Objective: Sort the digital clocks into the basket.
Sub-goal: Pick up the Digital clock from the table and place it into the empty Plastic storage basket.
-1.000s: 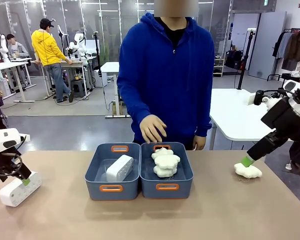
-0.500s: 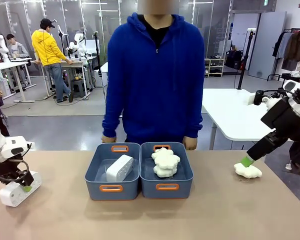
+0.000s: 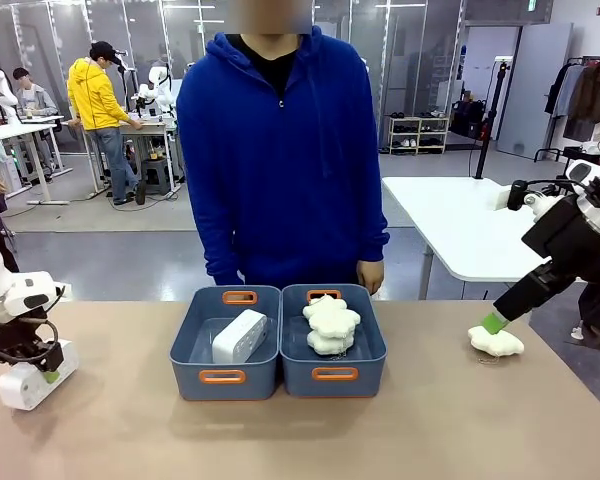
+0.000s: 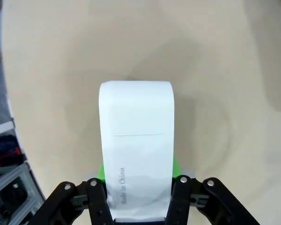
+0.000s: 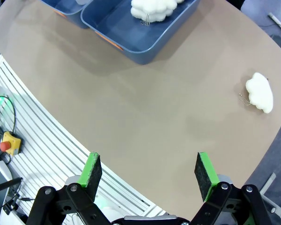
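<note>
**One clock in the basket, the other held at the table's left edge**

Front view: two baskets stand side by side mid-table, touching. The left basket (image 3: 186,345) holds one clock (image 3: 240,335), lying tilted with its long axis running from near-left to far-right. The right basket (image 3: 372,345) holds a pile of cloud-shaped cushions (image 3: 330,325). At the left edge of the table (image 3: 430,430), the left gripper (image 3: 49,374) pinches the second clock (image 3: 20,383), whose long axis also slants from near-left to far-right. Whether it rests on the table or hangs just above it, I cannot tell. The right gripper (image 3: 493,324) hangs high above the table, well apart from a loose cloud (image 3: 497,343) near the right edge. A person (image 3: 280,150) in a blue hoodie stands behind the baskets.

Left wrist view: the fingers (image 4: 97,202) clamp the second clock's near end. Its long axis points straight away along the fingers, over bare table.

Right wrist view: the green pads (image 5: 91,169) are spread wide over bare table. The loose cloud (image 5: 260,92) lies well apart, and both baskets show at the top.
</note>
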`<control>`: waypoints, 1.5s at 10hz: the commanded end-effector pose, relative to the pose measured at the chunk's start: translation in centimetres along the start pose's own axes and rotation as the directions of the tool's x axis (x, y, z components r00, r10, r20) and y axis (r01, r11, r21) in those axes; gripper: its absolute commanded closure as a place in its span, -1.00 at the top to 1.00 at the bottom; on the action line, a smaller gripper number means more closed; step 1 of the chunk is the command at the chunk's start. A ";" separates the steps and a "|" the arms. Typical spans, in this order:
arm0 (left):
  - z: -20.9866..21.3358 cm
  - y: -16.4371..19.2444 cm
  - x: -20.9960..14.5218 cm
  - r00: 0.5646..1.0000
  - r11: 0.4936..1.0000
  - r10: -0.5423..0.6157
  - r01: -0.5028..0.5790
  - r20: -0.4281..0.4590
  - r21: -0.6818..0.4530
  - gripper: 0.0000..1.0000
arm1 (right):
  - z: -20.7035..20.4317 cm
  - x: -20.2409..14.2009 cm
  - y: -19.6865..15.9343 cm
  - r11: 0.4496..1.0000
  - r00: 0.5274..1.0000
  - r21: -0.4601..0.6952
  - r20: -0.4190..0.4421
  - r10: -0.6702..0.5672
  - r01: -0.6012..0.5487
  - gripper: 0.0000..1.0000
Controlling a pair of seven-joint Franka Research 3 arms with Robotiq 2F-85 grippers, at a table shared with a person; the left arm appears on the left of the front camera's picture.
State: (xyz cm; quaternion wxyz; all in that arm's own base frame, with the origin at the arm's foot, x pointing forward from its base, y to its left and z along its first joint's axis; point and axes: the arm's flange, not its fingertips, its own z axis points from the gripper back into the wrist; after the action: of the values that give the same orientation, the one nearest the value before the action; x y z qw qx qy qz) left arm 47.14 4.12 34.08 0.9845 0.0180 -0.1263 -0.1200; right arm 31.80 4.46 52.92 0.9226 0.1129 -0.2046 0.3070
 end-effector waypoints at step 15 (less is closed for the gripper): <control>8.9 -23.9 15.2 0.937 0.973 -0.040 0.116 0.347 -0.199 -0.84 | -0.1 0.0 -0.2 1.000 1.000 -0.007 0.006 0.005 -0.005 1.00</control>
State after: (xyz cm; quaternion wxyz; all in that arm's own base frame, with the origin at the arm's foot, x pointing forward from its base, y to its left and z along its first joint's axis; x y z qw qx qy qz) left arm 51.95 -22.27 44.99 0.9452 -0.1170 -0.2587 -0.1609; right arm 31.81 4.43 52.92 0.9225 0.1134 -0.2050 0.3068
